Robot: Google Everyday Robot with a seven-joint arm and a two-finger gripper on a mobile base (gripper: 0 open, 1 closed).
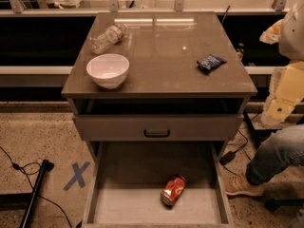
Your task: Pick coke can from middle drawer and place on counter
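The coke can (173,190), red-orange and dented, lies on its side on the floor of the open middle drawer (118,208), right of centre and towards the front. The counter (161,56) is the glossy grey-brown top of the cabinet above it. My arm and gripper (279,109) show as cream-coloured parts at the right edge of the camera view, beside the counter's right side. The gripper is well above and to the right of the can and far from it. It holds nothing that I can see.
On the counter stand a white bowl (108,70) at front left, a clear plastic bottle (109,37) lying behind it, and a dark blue snack bag (210,62) at right. A closed drawer front with a dark handle (156,133) sits above the open drawer. A person's leg and shoe (266,165) are at lower right.
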